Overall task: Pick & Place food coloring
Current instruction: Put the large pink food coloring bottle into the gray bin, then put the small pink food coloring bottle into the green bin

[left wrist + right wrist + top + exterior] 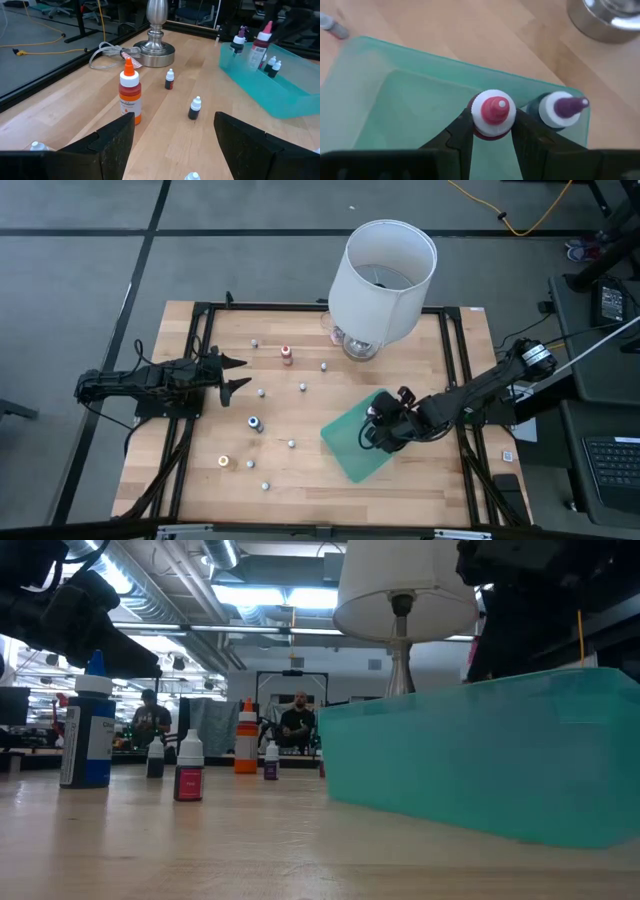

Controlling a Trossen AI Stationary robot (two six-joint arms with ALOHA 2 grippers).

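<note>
The right gripper hangs over the translucent green plastic tray at the right side of the pale wooden table, its two dark fingers pinched on the neck of a small food-coloring bottle with a white collar and pink-red tip; just beside it, inside the tray, stands a second tiny bottle with a purple tip. Seen from the left wrist, two more little dark bottles with white caps stand in the same tray. The left gripper waits near the table's left edge, its jaws parted wide and holding nothing. Ahead of it on the bare wood stand an orange-capped bottle filled with red-orange liquid and two tiny dark bottles with white caps, each apart from the others. A blue bottle with a blue tip and a yellow-orange one stand toward the table's near-left part, with further small white-capped bottles scattered across the middle. A lamp with a big white drum shade on a polished metal base stands at the table's far side, a coiled pale cord lying beside the base. In the low view, people show in the room beyond the table
</note>
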